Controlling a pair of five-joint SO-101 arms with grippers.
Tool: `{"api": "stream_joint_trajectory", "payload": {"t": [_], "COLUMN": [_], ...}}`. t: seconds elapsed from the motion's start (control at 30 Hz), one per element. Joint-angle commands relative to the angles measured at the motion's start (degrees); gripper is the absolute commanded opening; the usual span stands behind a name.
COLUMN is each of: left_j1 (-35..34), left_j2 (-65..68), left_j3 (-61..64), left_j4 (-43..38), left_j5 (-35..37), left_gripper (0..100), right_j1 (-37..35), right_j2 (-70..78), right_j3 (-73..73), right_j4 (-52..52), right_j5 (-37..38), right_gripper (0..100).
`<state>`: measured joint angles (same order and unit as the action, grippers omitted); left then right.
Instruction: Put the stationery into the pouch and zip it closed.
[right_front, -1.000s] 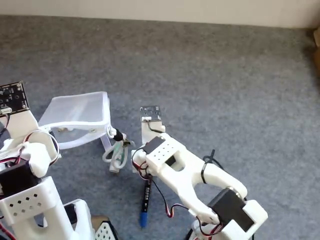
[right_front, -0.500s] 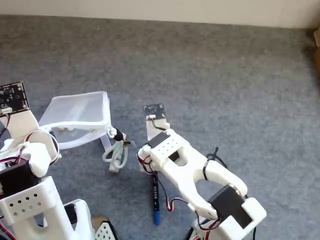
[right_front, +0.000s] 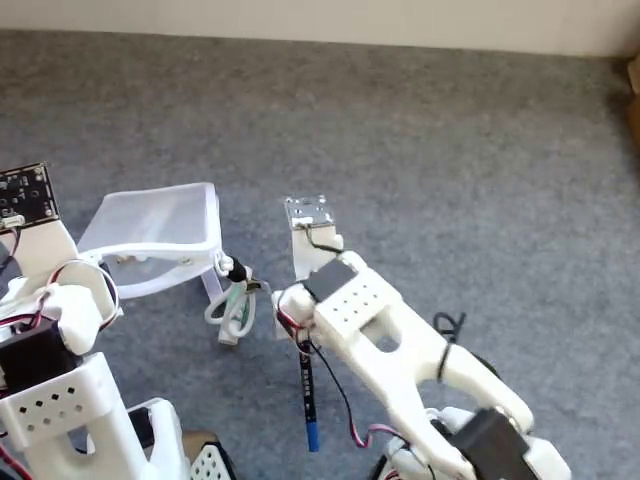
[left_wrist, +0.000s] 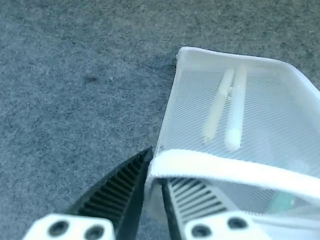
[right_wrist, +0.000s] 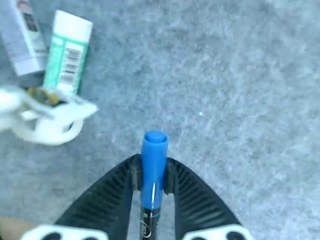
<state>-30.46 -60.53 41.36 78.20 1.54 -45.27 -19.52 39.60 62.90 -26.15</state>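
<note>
Tightly, right fingers (right_wrist: 111, 194) gripping pen (right_wrist: 153, 152), left fingers (left_wrist: 116, 194) pouch (left_wrist: 282, 107)

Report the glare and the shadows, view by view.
High view: even light, only soft shadow on the carpet around the pen. Left wrist view: the pouch glares white along its rim, with darker shadow on the carpet beside its edge. Right wrist view: a bright streak runs down the pen's blue barrel; the carpet is evenly lit.
</note>
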Motion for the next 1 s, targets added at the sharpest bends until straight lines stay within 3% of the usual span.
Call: {"api": "stream_joint_trajectory", "payload": {"t": [0.0, 0.37, 0.5, 0.67, 0.97], "left_j1": [-0.8, -0.7, -0.7, -0.7, -0.7], "left_j2": [0.0, 0.0, 0.0, 0.0, 0.0], "left_j3": [-0.2, -0.2, -0.2, -0.2, -0.2], "left_j4": [-0.6, -0.9, -0.9, -0.7, -0.7], "left_j5": [-0.6, -0.6, -0.6, -0.6, -0.6], "left_gripper": [1, 1, 1, 1, 1], "right_j1": [0.1, -0.1, -0.1, -0.5, -9.9], "right_j2": [-10.0, -33.2, -38.1, -40.3, -40.2], "right_j3": [0.9, 3.1, 3.3, 3.3, 3.2], "right_j4": [0.2, -0.1, -4.8, -10.6, -19.8], "right_j5": [0.7, 0.7, 0.8, 8.5, 9.8], "right_gripper": [0.5, 0.5, 0.5, 0.5, 0.5]}}
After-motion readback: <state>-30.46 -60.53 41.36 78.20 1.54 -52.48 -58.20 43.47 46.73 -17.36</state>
